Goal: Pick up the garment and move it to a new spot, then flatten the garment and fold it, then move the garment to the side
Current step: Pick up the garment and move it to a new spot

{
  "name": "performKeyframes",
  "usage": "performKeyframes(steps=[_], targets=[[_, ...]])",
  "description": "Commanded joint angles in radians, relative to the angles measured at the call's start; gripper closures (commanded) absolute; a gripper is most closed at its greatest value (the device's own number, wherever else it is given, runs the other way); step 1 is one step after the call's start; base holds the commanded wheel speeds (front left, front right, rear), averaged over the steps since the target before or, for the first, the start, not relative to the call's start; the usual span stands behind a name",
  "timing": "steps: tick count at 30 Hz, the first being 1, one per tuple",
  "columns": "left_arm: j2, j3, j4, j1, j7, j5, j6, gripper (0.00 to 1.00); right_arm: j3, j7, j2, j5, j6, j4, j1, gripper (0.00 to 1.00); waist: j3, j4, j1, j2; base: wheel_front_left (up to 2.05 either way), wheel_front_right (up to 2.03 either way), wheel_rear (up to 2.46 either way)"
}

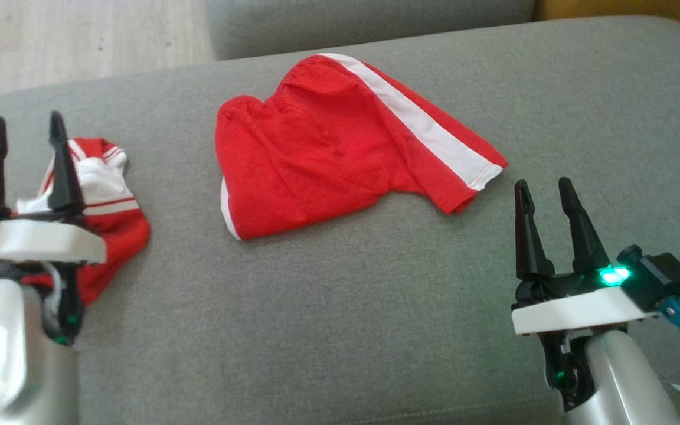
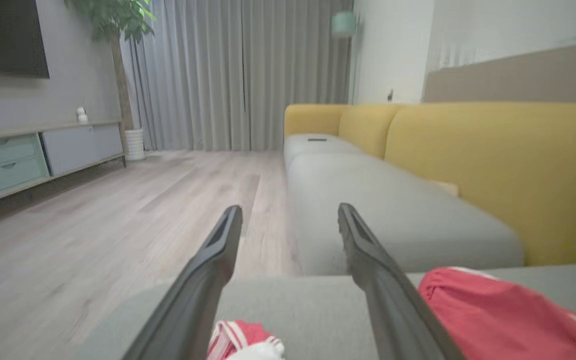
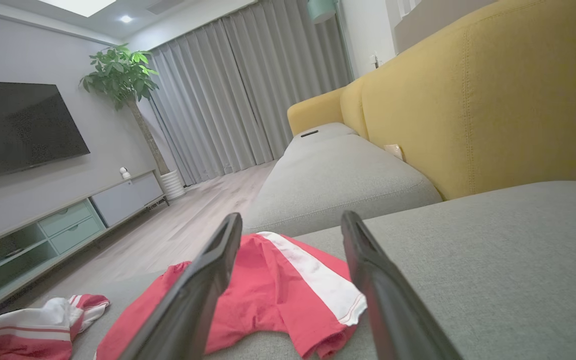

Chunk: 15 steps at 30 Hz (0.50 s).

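Left pincer (image 1: 27, 118), apart, overlaps a crumpled jersey (image 1: 113, 200); right pincer (image 1: 542, 184), apart, sits near the red garment (image 1: 328, 153).

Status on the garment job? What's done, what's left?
No folding done yet, apparently: the red shorts lie in the middle of the grey cushion, rumpled, with one leg sticking out. In hand: nothing; the left gripper and right gripper are both open and empty. Left: flattening and folding the garment, then shifting it to the side. A red-and-white garment sits bunched by the left gripper, unflattened; which piece the job means I cannot tell.
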Motion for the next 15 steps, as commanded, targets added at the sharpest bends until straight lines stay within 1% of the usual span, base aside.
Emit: performKeyframes(steps=[1,4,7,8,9,10,15], targets=[[0.006,0.034,-0.069,0.005,-0.005,0.006,-0.007,0.0,0.017,-0.006,-0.003,-0.011,-0.001,-0.035,-0.012,0.0,-0.01,0.009,0.0,-0.0001,0.0,0.0,0.0],[-0.037,0.018,-0.15,0.051,-0.005,0.013,-0.029,0.0,0.013,-0.006,-0.003,-0.011,-0.001,-0.038,-0.004,0.0,-0.02,0.019,0.0,-0.0001,0.0,0.0,0.0],[-0.073,-0.008,-0.194,0.096,-0.005,0.027,-0.042,0.0,0.01,-0.006,-0.003,-0.013,-0.001,-0.041,0.002,0.0,-0.027,0.028,0.0,-0.0001,0.0,0.0,0.0],[-0.073,-0.008,-0.194,0.096,-0.005,0.027,-0.042,0.0,0.01,-0.006,-0.003,-0.013,-0.001,-0.041,0.002,0.0,-0.027,0.028,0.0,-0.0001,0.0,0.0,0.0],[-0.094,-0.026,-0.207,0.129,-0.005,0.033,-0.046,0.0,0.009,-0.006,-0.003,-0.014,-0.001,-0.042,0.005,0.0,-0.03,0.031,0.0,-0.0001,0.0,0.0,0.0],[-0.094,-0.026,-0.207,0.129,-0.005,0.033,-0.046,0.0,0.009,-0.006,-0.003,-0.014,-0.001,-0.042,0.005,0.0,-0.03,0.031,0.0,-0.0001,0.0,0.0,0.0],[-0.131,-0.073,-0.196,0.202,-0.005,0.031,-0.054,0.0,0.009,-0.006,-0.003,-0.014,-0.001,-0.042,0.009,0.0,-0.03,0.038,0.0,-0.0001,0.0,0.0,0.0]])
